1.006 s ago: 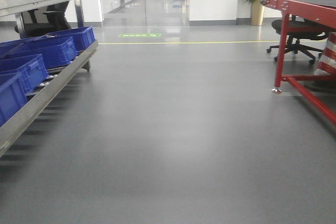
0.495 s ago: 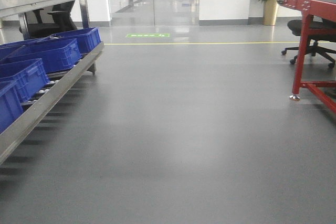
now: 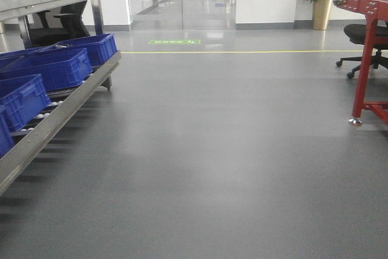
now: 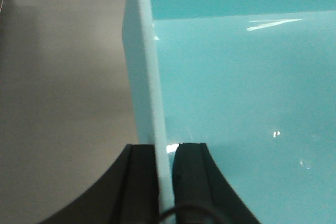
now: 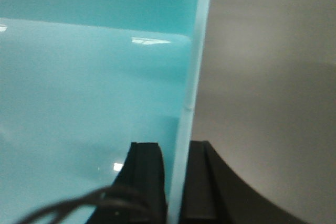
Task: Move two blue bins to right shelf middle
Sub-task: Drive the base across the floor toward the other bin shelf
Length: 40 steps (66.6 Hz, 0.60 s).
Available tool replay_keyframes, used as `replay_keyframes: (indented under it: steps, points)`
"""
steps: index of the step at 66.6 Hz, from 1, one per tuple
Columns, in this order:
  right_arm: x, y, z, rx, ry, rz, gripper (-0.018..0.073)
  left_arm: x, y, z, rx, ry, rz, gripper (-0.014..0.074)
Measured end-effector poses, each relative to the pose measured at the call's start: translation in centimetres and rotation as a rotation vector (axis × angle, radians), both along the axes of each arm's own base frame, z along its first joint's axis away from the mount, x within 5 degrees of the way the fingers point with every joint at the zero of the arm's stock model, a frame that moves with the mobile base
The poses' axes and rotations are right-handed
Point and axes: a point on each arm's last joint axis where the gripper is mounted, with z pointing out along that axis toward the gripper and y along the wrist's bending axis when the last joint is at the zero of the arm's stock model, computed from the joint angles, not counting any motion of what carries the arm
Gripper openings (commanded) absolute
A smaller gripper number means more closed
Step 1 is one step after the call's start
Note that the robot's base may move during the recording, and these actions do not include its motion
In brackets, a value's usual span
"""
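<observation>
Between the two black jaws of the left gripper (image 4: 165, 153) stands the thin side wall of a pale cyan bin (image 4: 236, 77), clamped edge-on. The bin's interior spreads beyond the right-hand jaw, with grey floor (image 4: 63, 77) beyond the other. Same on the right gripper (image 5: 176, 153): jaws closed on a wall of the pale cyan bin (image 5: 79, 87), interior beyond the left-hand jaw, floor beyond the right-hand one. Cannot tell whether one bin or two nested hang there, nor how deep the wall sits in either pinch. Front view shows open floor, a rack (image 3: 60, 110) of dark blue bins (image 3: 57, 68) off left and a red table (image 3: 367, 10) off right; no arms, no load, no target shelf visible. Likely risks: the hold is two narrow pinches on smooth plastic, so a jolt could let the wall slide down out of the jaws. If one arm lifts or pulls more than the other, the wall could flex and twist free on that side. A nested inner bin, if present, is held only by fit and could shift. The load's width is unseen from the front, so a corner could clip the rack or table leg.
</observation>
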Motion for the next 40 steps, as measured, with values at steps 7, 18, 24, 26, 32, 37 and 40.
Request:
replay_keyframes:
  steps: [7, 18, 24, 26, 32, 37, 40]
  points:
    - [0.00, 0.00, 0.00, 0.000, 0.000, 0.000, -0.0152, 0.00, 0.00, 0.00, 0.000, 0.000, 0.000, -0.0111]
    - [0.00, 0.00, 0.00, 0.000, 0.000, 0.000, -0.0152, 0.00, 0.00, 0.00, 0.000, 0.000, 0.000, -0.0111]
    - [0.00, 0.00, 0.00, 0.000, 0.000, 0.000, -0.0152, 0.00, 0.00, 0.00, 0.000, 0.000, 0.000, -0.0111]
    - [0.00, 0.00, 0.00, 0.000, 0.000, 0.000, -0.0152, 0.00, 0.00, 0.00, 0.000, 0.000, 0.000, -0.0111]
    - [0.00, 0.00, 0.00, 0.000, 0.000, 0.000, -0.0152, 0.00, 0.00, 0.00, 0.000, 0.000, 0.000, -0.0111]
    - [0.00, 0.00, 0.00, 0.000, 0.000, 0.000, -0.0152, 0.00, 0.00, 0.00, 0.000, 0.000, 0.000, -0.0111]
    - [0.00, 0.00, 0.00, 0.000, 0.000, 0.000, -0.0152, 0.00, -0.01, 0.00, -0.002, 0.001, -0.001, -0.0111]
